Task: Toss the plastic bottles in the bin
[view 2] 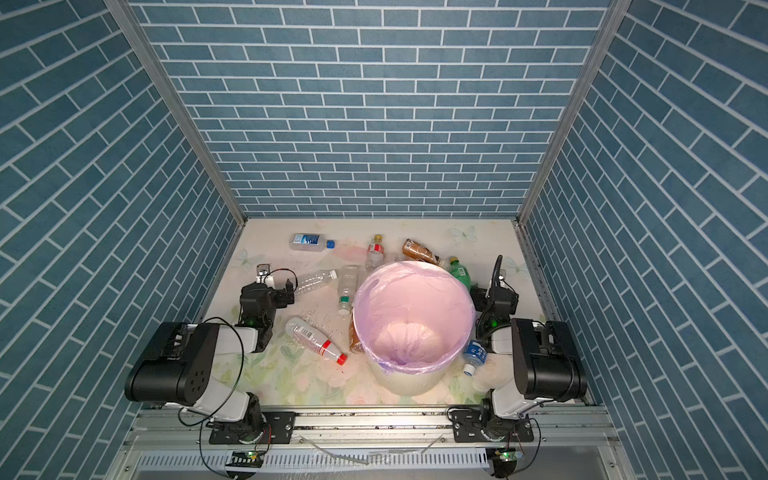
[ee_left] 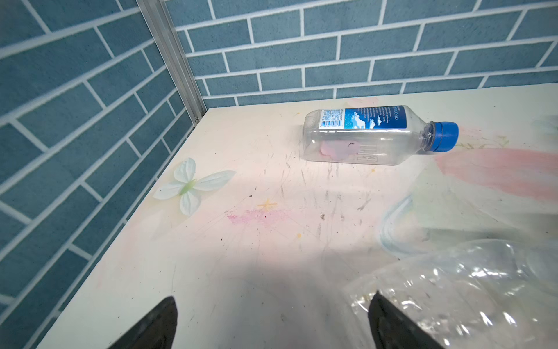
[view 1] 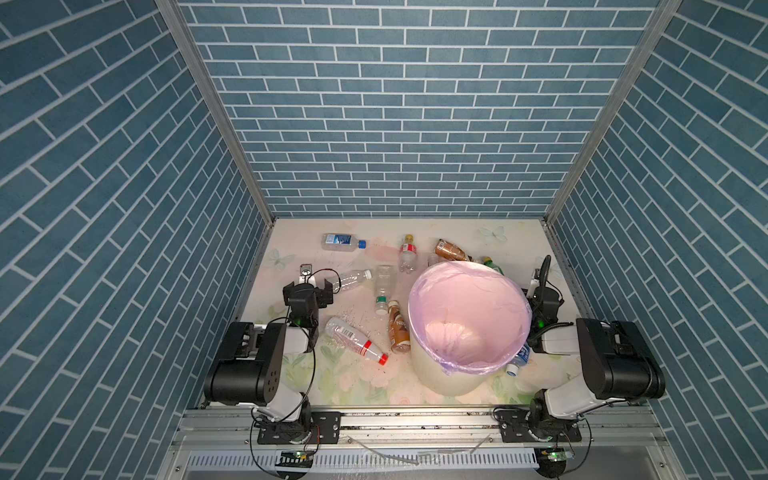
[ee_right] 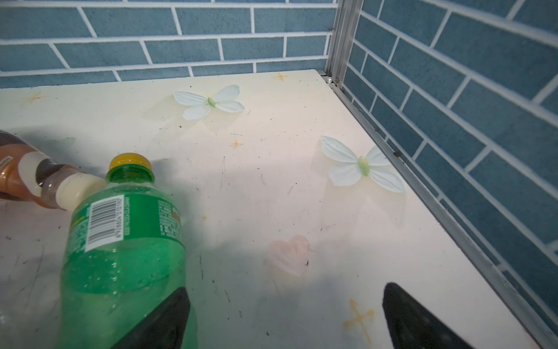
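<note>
The bin (view 1: 436, 380) stands between the two arms, nearer to the right one. Only its pink liner (view 1: 469, 307) shows inside, so I judge that no bottle is in it yet. The bottles lie on the table around it.

The right gripper (ee_right: 287, 290) is wide open and holds nothing. The green bottle (ee_right: 120, 241) lies at one of its fingers, outside the gap; I cannot tell if they touch. A brown bottle (ee_right: 18, 178) lies beyond it, cap against the green neck.

The left gripper (ee_left: 273, 302) is also wide open and empty. A clear bottle (ee_left: 468, 287) lies at one finger, beside the gap. A blue-cap bottle (ee_left: 362, 136) lies well ahead of the jaws.

These bottles look almost empty, so probably light. The walls are thin and should dent when squeezed. The round, smooth bodies may roll or slip. I would grip across the middle of the body, at the label, with the jaws square to its length. The neck is stiffer but narrow.
</note>
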{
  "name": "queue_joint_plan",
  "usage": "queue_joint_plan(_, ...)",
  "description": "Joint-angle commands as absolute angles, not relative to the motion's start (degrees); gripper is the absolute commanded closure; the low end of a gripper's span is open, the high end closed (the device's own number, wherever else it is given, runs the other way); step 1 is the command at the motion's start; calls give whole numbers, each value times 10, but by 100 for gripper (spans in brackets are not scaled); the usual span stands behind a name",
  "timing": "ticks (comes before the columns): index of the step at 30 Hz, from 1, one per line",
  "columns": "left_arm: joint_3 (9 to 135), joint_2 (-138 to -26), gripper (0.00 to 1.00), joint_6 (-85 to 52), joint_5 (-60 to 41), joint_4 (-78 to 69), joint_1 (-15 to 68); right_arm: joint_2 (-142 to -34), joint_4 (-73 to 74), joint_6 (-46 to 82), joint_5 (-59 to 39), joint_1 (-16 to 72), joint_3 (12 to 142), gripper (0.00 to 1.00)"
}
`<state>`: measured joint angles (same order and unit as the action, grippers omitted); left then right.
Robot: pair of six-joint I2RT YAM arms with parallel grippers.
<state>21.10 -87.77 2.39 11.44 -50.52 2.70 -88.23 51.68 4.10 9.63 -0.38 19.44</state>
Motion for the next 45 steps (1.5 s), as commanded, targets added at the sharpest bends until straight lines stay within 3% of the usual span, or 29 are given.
queue_joint_plan(1,212,-874,1,25,113,-510,28,-882,533,25,88,-2,207,1)
queue_joint_plan(35,212,-875,1,25,113,-510,28,-880,515,31,94,-5,216,1)
queue_joint_plan(40,213,-875,1,25,113,-510,28,-770,366,50,165,0,249,1)
queue_joint_plan(45,213,-876,1,25,111,-510,27,-713,318,103,235,0,258,1)
